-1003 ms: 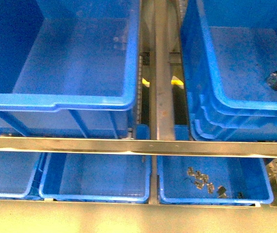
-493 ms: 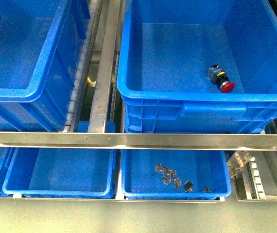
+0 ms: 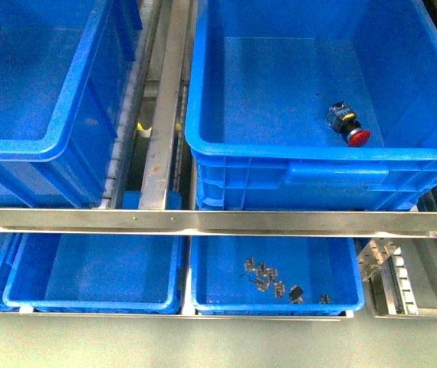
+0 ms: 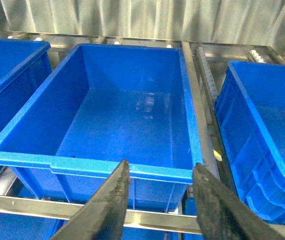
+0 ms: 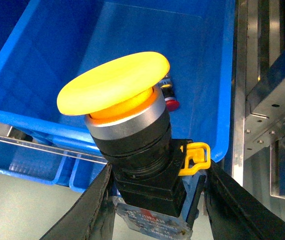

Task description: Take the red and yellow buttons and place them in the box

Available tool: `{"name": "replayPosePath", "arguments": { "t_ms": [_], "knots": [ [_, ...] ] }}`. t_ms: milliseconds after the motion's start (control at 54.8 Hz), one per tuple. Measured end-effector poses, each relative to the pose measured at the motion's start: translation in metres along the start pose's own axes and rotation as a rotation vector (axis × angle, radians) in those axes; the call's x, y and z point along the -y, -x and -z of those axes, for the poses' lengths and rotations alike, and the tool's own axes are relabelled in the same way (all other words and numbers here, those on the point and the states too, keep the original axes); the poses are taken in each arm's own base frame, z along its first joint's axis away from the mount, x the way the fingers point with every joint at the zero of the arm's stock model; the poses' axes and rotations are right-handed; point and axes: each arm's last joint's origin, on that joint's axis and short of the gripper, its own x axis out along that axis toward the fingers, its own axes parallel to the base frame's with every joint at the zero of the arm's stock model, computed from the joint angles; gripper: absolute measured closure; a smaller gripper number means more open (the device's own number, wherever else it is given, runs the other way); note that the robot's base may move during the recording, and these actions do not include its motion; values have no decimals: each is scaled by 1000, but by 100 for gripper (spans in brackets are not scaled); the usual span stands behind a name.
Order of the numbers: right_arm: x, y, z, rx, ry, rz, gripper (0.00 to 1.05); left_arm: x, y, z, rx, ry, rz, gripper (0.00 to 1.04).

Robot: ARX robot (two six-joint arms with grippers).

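My right gripper (image 5: 155, 200) is closed on the black body of the yellow button (image 5: 127, 130), a finger pressed against either side of the housing, and it hangs just outside the near rim of the box (image 3: 203, 100). To do this step well I should carry the button clear over that thick rim before letting go, lower it close to the floor so it does not bounce, and aim for bare floor away from the red button (image 3: 347, 125) already lying near the right wall. I judge the hold secure enough for a smooth move, but I would avoid jerks, since the broad cap is heavy above the fingers.

The button's long axis runs from the labelled base between my fingers up to the mushroom cap, which points away from the wrist and tilts slightly. A yellow clip juts from the body's side.

My left gripper (image 4: 160, 200) is spread wide and holds nothing, hovering before a neighbouring empty blue bin (image 4: 132, 125).
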Motion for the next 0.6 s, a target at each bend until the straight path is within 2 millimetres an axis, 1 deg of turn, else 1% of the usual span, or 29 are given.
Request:
{"name": "replayPosePath", "arguments": {
  "t_ms": [36, 109, 128, 146, 255, 310, 401, 493, 566, 602],
  "knots": [
    [0, -1, 0, -3, -2, -1, 63, 0, 0, 0, 0, 0, 0, 57],
    [-2, -2, 2, -14, -1, -2, 63, 0, 0, 0, 0, 0, 0, 38],
    [-2, -3, 2, -16, -1, 0, 63, 0, 0, 0, 0, 0, 0, 34],
    [-2, -3, 2, -16, -1, -1, 63, 0, 0, 0, 0, 0, 0, 33],
    [-5, -6, 3, -30, 1, 0, 63, 0, 0, 0, 0, 0, 0, 13],
    [-7, -8, 4, -37, -4, -4, 63, 0, 0, 0, 0, -1, 0, 6],
    [-10, -13, 8, -64, -18, -16, 63, 0, 0, 0, 0, -1, 0, 8],
    [-16, -28, 6, -82, -24, -36, 63, 0, 0, 0, 0, -1, 0, 8],
    [-19, -47, -3, -84, -28, -51, 63, 0, 0, 0, 0, -2, 0, 8],
    [-21, -61, -10, -86, -35, -51, 63, 0, 0, 0, 0, -1, 0, 8]
  ]
}}
